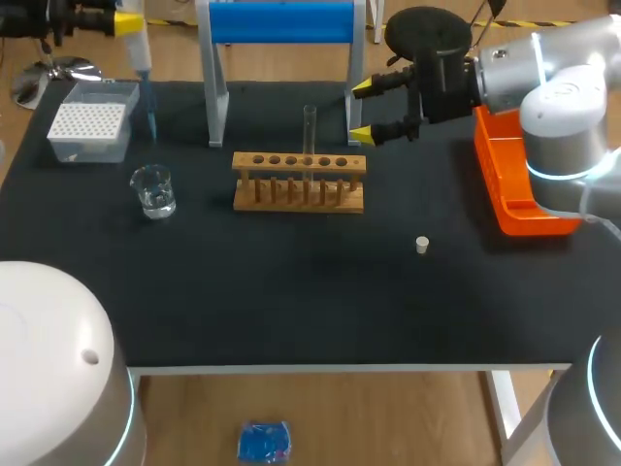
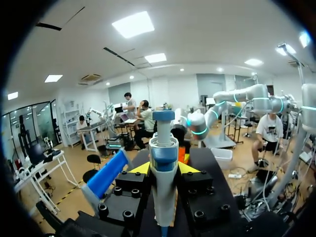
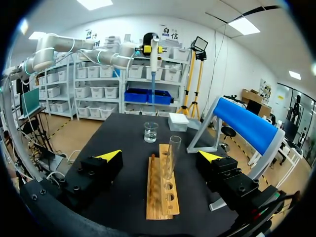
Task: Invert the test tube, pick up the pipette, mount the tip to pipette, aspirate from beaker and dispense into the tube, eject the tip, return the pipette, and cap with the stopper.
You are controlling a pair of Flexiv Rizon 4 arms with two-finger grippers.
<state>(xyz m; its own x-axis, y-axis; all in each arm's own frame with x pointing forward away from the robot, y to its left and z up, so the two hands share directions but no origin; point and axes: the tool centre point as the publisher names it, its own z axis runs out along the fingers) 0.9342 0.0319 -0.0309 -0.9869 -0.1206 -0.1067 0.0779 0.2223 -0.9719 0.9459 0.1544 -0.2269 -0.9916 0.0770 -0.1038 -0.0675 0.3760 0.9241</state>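
Two pincers with yellow tips are over a dark, matte surface (image 1: pixel 291 301). In its middle stands a wooden rack (image 1: pixel 299 182), a flat block with a row of round holes on thin pegs. A clear glass test tube (image 1: pixel 310 131) stands upright in one of the rack's middle holes.

On the left arm's side of the rack, near it, is a small clear beaker (image 1: pixel 153 190) with a little clear liquid. Farther on that side and more to the back is a clear plastic tip box (image 1: pixel 90 119) with a white dotted grid on top. Above the space between box and beaker hangs the pipette (image 1: pixel 136 39), with a white body and a thin blue tip (image 1: pixel 151 112).

On the right arm's side, in front of the rack, a small white stopper (image 1: pixel 422 245) stands alone. Well beyond it lies an orange plastic tray (image 1: pixel 519 184). Behind the rack rises a stand with a blue roll (image 1: pixel 281 21).

The left wrist view shows the grip: the left pincer (image 2: pixel 164 168) pinches the pipette's white and blue body from both sides. The right wrist view shows the right pincer (image 3: pixel 160 155) spread wide, with rack and tube ahead of it. The stopper shows only in the head view.
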